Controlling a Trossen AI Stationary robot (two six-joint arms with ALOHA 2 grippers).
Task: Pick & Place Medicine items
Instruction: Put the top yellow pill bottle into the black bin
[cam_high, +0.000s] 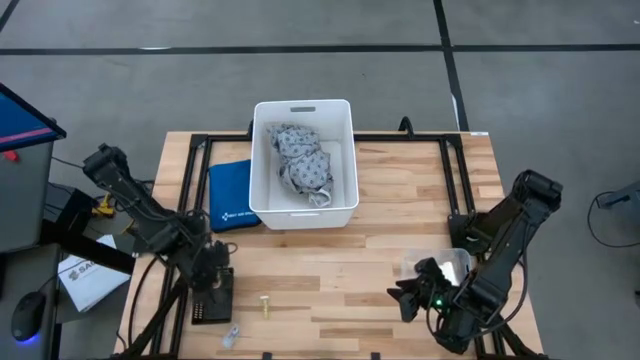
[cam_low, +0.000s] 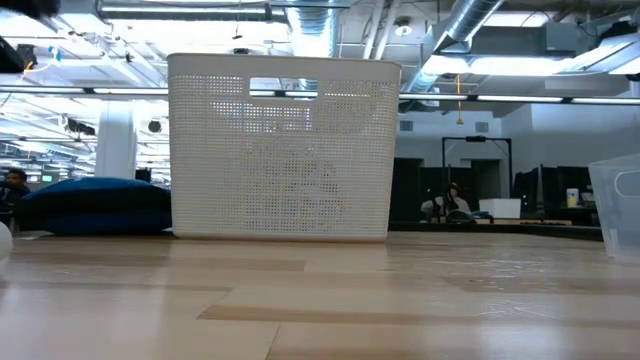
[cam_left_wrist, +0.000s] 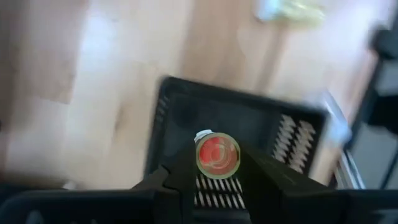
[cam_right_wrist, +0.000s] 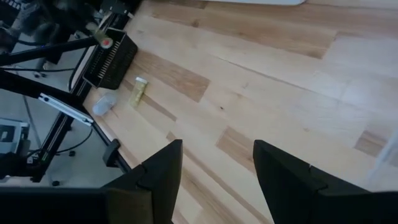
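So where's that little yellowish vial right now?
In the high view the yellowish vial lies on the table's near left part, just right of the black tray.

A white bin (cam_high: 303, 205) with a grey patterned cloth bundle (cam_high: 300, 160) inside sits far from both hands; the blue pouch (cam_high: 231, 197) touches it (yellowish vial (cam_high: 266, 305) lies beside the left hand).

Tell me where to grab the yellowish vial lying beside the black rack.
Take the yellowish vial mid-length, coming straight down from above. It lies flat on the table, its length running toward the white bin, so the fingers should close across its narrow width; bare wood on both sides leaves them room.
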